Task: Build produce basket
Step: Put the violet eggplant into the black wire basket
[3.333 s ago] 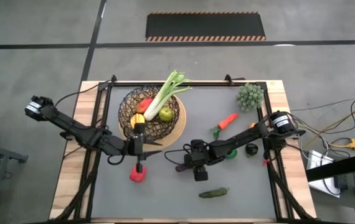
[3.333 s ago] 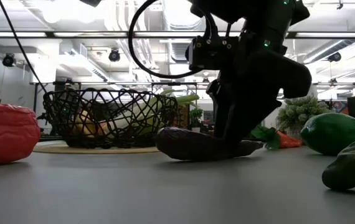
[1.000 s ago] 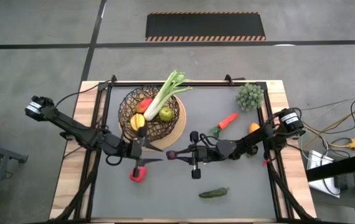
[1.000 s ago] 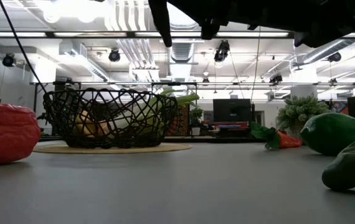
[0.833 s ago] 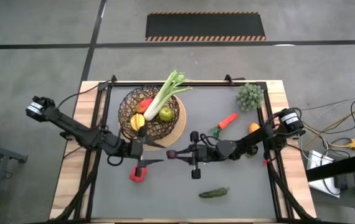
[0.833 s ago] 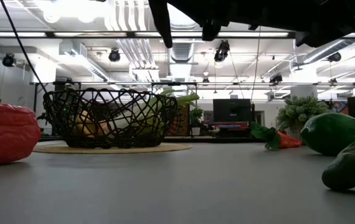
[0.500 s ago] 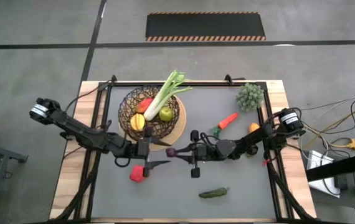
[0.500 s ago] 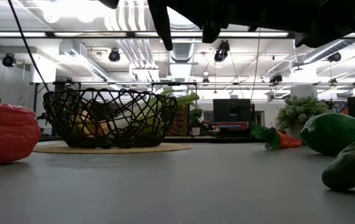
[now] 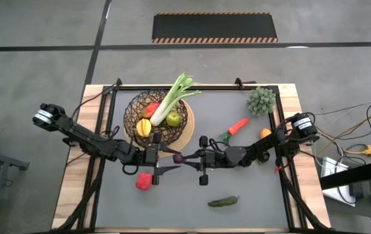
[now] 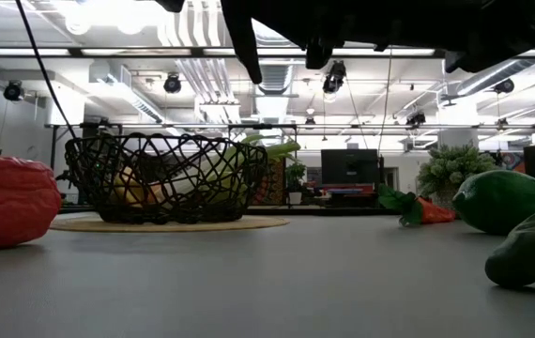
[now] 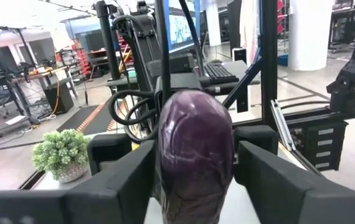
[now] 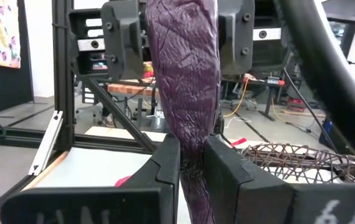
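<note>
A purple eggplant (image 9: 179, 157) hangs level above the middle of the table, between my two grippers. My right gripper (image 9: 189, 158) is shut on its narrow end. My left gripper (image 9: 168, 159) comes from the other side, its fingers on both sides of the thick end (image 11: 193, 143). The wire basket (image 9: 133, 114) stands at the far left on its tan disc. It holds a leek (image 9: 176, 96), a star fruit, a green apple and a red pepper. Another red pepper (image 9: 144, 181) lies on the mat just below my left gripper. My left gripper has the eggplant's thick free end (image 11: 165, 174) between its two fingers (image 11: 124, 186), which are still open around it. They come level from the table's left. The eggplant is clear of the table. My right gripper pinches the eggplant's narrow end (image 12: 193, 146) between its two fingers (image 12: 165, 168). They come level from the table's right and lie along the eggplant. It sticks out level toward my left gripper, lifted clear.
A carrot (image 9: 237, 126) and a spiky grey-green plant (image 9: 261, 100) lie at the far right. A dark cucumber (image 9: 223, 202) lies near the front edge. A round green fruit (image 10: 502, 199) sits by my right arm. Bare mat lies between the basket and the carrot.
My left gripper has gone from above the loose red pepper toward the table's right, up to the eggplant's free end, and now has it between its fingers. My right gripper has closed on the eggplant and lifted it off the table.
</note>
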You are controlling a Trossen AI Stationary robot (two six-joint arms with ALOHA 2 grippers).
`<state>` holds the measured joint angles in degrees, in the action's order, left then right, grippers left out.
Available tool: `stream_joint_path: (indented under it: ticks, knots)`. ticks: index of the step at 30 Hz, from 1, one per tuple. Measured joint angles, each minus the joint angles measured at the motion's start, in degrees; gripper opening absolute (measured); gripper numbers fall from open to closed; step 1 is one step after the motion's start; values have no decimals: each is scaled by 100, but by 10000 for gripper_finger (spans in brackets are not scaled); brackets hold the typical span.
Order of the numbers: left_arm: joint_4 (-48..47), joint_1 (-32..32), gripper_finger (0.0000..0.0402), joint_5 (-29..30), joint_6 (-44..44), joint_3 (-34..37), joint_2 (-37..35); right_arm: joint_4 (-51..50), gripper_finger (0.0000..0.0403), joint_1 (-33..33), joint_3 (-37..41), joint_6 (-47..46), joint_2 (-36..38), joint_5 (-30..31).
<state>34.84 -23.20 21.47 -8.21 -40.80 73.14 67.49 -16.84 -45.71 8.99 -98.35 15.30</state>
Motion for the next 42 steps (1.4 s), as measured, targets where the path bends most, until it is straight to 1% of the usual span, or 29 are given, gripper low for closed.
stream_joint_path:
  ticks: [6, 9, 13, 23, 26, 29, 31, 34, 37, 42]
  knots:
    - [-38, 2, 131, 22, 4, -2, 0, -160, 44, -7, 0, 7, 0, 223]
    - [-45, 2, 108, 21, 20, -2, 0, -201, 52, -4, 0, -33, 0, 233]
    - [-45, 2, 105, 32, 22, -2, 2, -231, 85, -4, -4, -97, 0, 269]
    - [-10, 0, 107, 155, 31, -4, 2, -282, 216, 20, -2, -425, 20, 320]
    - [-44, -2, 107, 350, 33, -4, 0, -263, 246, 17, -2, -454, 42, 314]
    - [-116, -2, 107, 609, 36, -6, -2, -319, 266, 20, -2, -456, 66, 312]
    - [-137, 0, 107, 664, 36, -6, -4, -468, 273, 26, -2, -463, 155, 322]
    - [-179, 0, 107, 853, 32, -6, -39, -910, 275, 26, -2, -579, 412, 552]
    - [-437, 27, 107, 1283, 31, -21, -153, -1586, 270, 26, -2, -798, 762, 748]
    - [-966, 103, 107, 2181, 36, -15, -494, -2948, 254, 26, -2, -1267, 1465, 1055]
